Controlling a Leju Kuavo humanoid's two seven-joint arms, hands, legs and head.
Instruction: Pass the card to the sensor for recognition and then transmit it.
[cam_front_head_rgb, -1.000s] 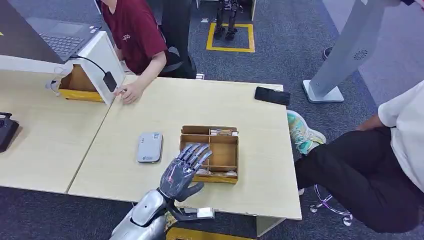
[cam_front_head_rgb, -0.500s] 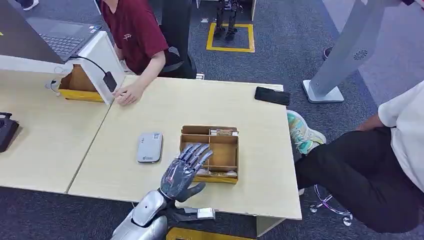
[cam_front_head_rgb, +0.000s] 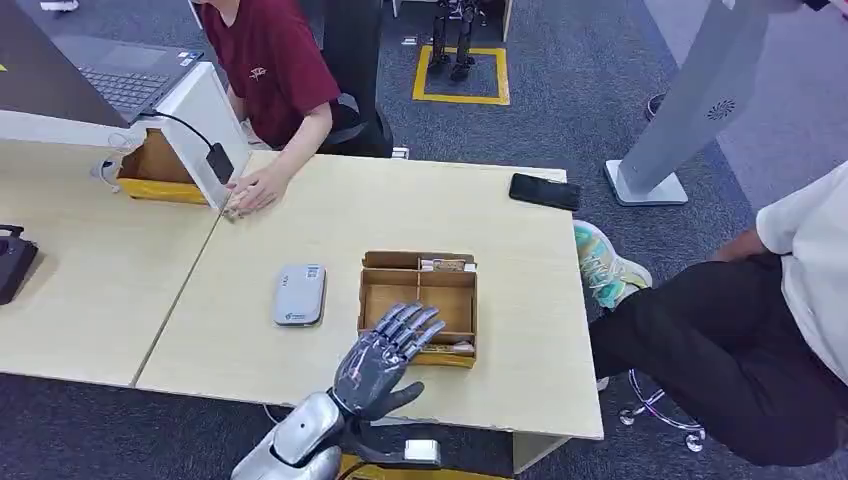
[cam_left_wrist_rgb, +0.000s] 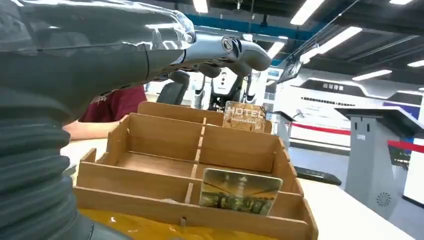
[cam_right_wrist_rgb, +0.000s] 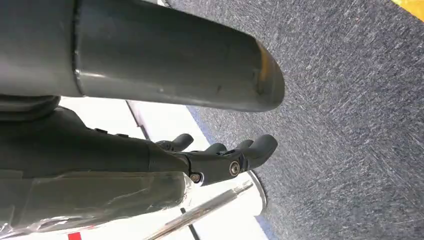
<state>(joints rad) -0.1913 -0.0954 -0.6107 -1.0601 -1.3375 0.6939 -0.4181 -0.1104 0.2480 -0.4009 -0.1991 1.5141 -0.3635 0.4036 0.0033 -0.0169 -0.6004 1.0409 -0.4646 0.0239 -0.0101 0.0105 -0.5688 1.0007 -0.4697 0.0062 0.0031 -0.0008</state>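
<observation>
A wooden divided box (cam_front_head_rgb: 388, 290) stands mid-table. One card (cam_front_head_rgb: 443, 265) leans in its far slot and another card (cam_front_head_rgb: 446, 347) stands in its near slot. The grey card sensor (cam_front_head_rgb: 299, 294) lies flat to the left of the box. My left hand (cam_front_head_rgb: 385, 358) hovers open over the box's near edge, fingers spread and holding nothing. The left wrist view looks across the box (cam_left_wrist_rgb: 150, 135): the picture card (cam_left_wrist_rgb: 240, 190) is close ahead, the "HOTEL" card (cam_left_wrist_rgb: 245, 116) is behind it, and my fingers (cam_left_wrist_rgb: 235, 50) reach above them. My right hand (cam_right_wrist_rgb: 220, 157) hangs over carpet, holding nothing.
A black phone (cam_front_head_rgb: 544, 190) lies at the table's far right corner. A person in a red shirt rests a hand (cam_front_head_rgb: 258, 185) on the far left corner beside a white stand with a laptop (cam_front_head_rgb: 120, 75). Another person (cam_front_head_rgb: 770, 310) sits close to the right.
My left hand has shifted a little to the right and toward the table's near edge, with its fingers still spread over the box's front row.
</observation>
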